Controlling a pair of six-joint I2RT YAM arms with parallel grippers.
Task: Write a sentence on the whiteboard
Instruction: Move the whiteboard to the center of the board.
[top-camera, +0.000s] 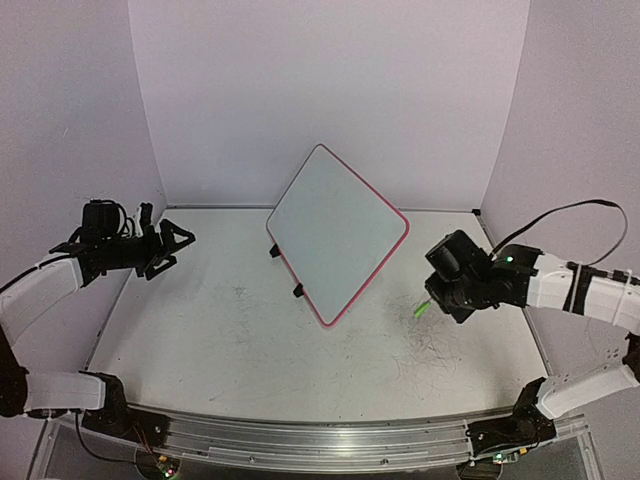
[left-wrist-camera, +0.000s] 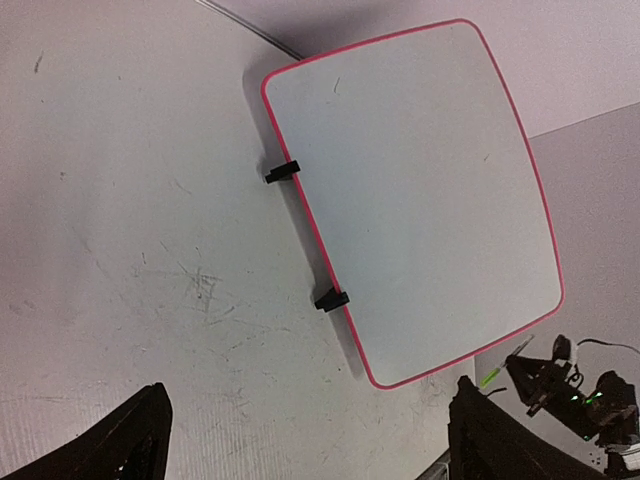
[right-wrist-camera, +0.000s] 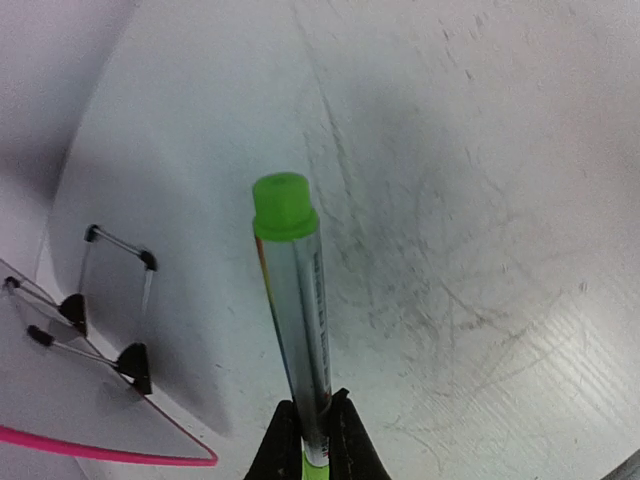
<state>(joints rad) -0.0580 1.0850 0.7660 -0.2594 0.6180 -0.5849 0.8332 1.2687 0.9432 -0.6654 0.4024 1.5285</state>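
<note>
The whiteboard (top-camera: 335, 235) stands tilted at the middle back of the table, white with a red-pink rim and two black clip feet (top-camera: 297, 291). Its face (left-wrist-camera: 420, 190) shows no writing; the sentence is not visible. My right gripper (top-camera: 440, 298) is to the right of the board's lower corner, shut on a silver marker with a green cap (right-wrist-camera: 295, 320). The cap end points away from the fingers (right-wrist-camera: 345, 440). The marker shows as a green tip (top-camera: 422, 310) above the table. My left gripper (top-camera: 180, 248) is open and empty, left of the board and apart from it.
The table top (top-camera: 250, 340) is white with grey scuff marks. White walls close in the back and both sides. A thin wire stand (right-wrist-camera: 115, 300) shows by the board's pink corner (right-wrist-camera: 100, 455) in the right wrist view. A metal rail (top-camera: 320, 440) runs along the near edge.
</note>
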